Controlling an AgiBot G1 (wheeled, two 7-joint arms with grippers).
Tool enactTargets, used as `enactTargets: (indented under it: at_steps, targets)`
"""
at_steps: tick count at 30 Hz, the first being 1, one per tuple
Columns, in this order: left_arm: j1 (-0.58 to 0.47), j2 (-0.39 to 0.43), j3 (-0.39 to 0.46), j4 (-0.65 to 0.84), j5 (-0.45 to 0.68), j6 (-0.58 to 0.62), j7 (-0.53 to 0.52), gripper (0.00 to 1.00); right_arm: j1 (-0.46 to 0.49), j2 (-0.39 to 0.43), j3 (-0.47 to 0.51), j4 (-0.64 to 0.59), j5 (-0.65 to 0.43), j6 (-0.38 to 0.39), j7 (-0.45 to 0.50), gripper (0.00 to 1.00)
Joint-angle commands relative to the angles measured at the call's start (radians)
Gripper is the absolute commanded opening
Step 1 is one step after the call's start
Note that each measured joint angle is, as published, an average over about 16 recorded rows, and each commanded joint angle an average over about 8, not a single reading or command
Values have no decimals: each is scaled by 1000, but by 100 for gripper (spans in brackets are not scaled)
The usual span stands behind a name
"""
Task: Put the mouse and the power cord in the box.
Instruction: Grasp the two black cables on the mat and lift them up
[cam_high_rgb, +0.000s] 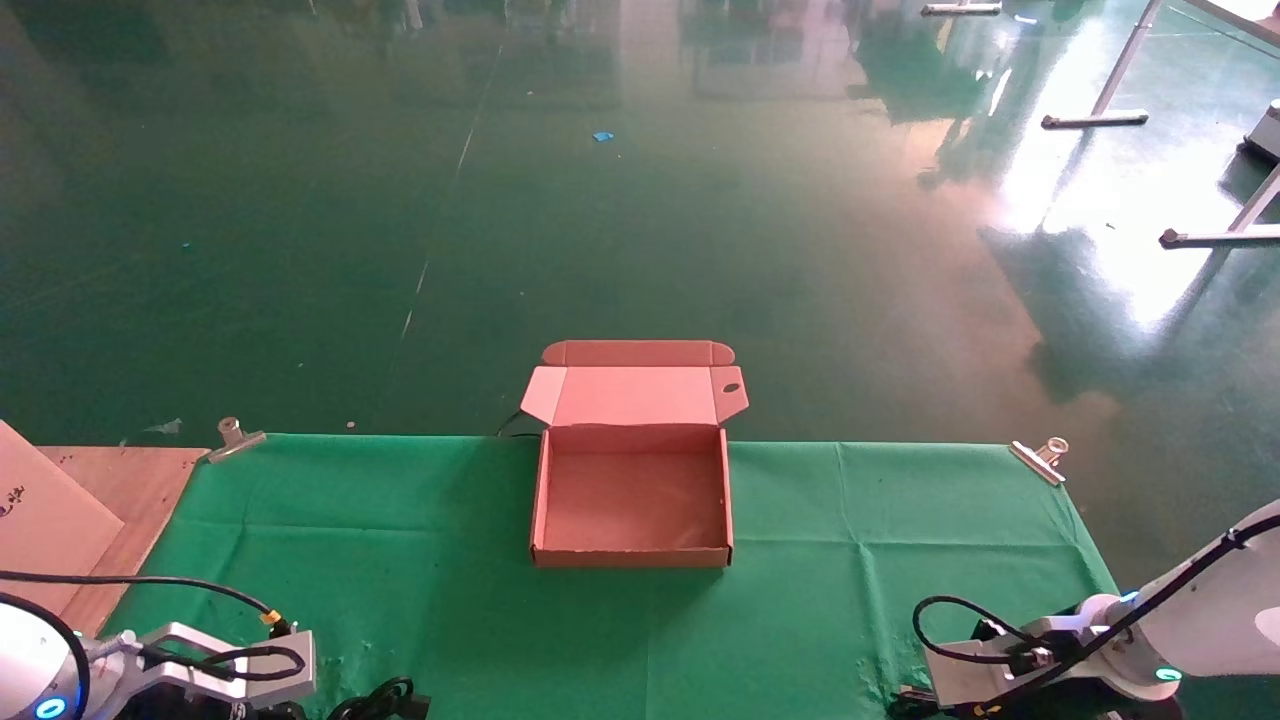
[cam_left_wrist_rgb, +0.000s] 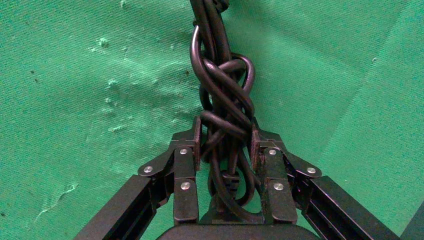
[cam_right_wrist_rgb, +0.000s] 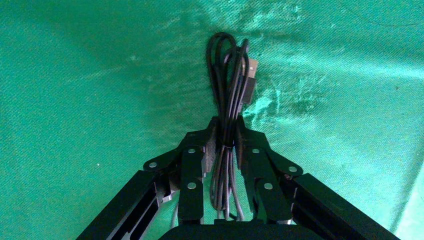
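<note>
Tan-pink cardboard box (cam_high_rgb: 632, 497) sits open at the middle of the green-clothed table's (cam_high_rgb: 400, 540) far edge. At the near-left corner, the left gripper (cam_left_wrist_rgb: 226, 141) is clamped on the bunched power cord (cam_left_wrist_rgb: 222, 95). At the near-right corner, the right gripper (cam_right_wrist_rgb: 225, 136) pinches a thin bundled wire (cam_right_wrist_rgb: 230, 75), probably the mouse's; its body is hidden.

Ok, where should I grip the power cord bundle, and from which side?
Take the power cord at its twisted middle, from above, jaws straddling the bundle: the loops bunch tightest there, so none should slip out. The left gripper is shut right there.
</note>
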Motion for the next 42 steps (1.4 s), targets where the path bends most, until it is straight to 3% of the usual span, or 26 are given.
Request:
enactTargets:
  at_steps: [1, 10, 22, 32, 42]
  targets:
    - [-4, 0, 1, -1, 1, 1, 2, 0, 0, -1, 1, -3, 1, 0, -2, 0]
    - [-65, 9, 15, -25, 22, 24, 21, 0, 47, 18, 21, 0, 30, -53, -24, 0]
    - [-244, 72, 35, -111, 52, 104, 55, 0, 210, 31, 57, 46, 83, -163, -45, 0]
    - [-356, 187, 32, -147, 49, 82, 84, 0, 333, -33, 71, 55, 102, -188, -1, 0]
    - [-442, 265, 27, -144, 45, 9, 212, 0, 461, -119, 86, 61, 123, -195, 22, 0]
